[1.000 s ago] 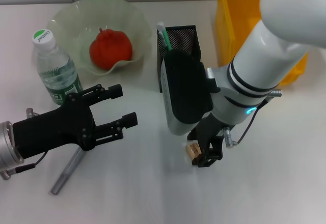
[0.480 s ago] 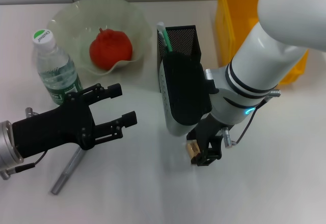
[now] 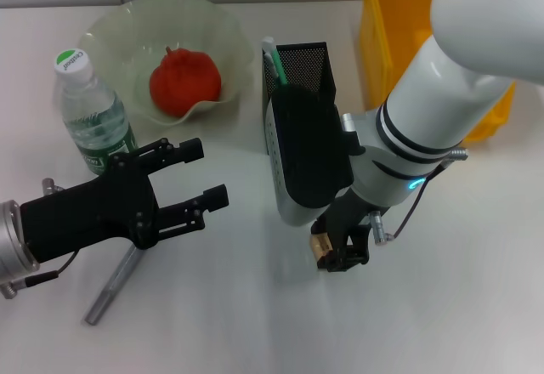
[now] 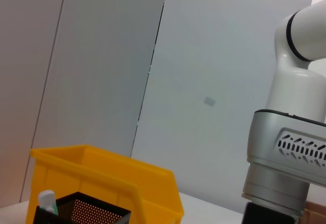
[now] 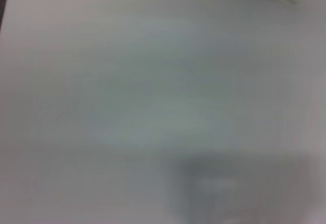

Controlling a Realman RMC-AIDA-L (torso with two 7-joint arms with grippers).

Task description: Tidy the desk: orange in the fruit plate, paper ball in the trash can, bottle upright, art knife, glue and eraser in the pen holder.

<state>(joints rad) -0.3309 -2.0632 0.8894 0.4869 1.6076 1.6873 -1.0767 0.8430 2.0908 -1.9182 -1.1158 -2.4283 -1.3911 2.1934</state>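
Observation:
My right gripper (image 3: 336,251) is closing on the small tan eraser (image 3: 321,246), just above the table in front of the black mesh pen holder (image 3: 303,66). A green-and-white glue stick (image 3: 271,59) stands inside the holder. To the left, my left gripper (image 3: 208,172) hovers open, holding nothing. Under it lies the grey art knife (image 3: 112,287). The bottle (image 3: 90,116) stands upright beside the fruit plate (image 3: 127,25), and the orange (image 3: 184,81) rests in that plate. The yellow trash can (image 3: 387,25) is at the back right. The paper ball is out of view.
The left wrist view shows the trash can (image 4: 107,175), the pen holder (image 4: 81,213) and my right arm (image 4: 288,152) against a wall. The right wrist view shows only blurred table surface.
The right gripper has closed further on the eraser. The left arm has stayed still.

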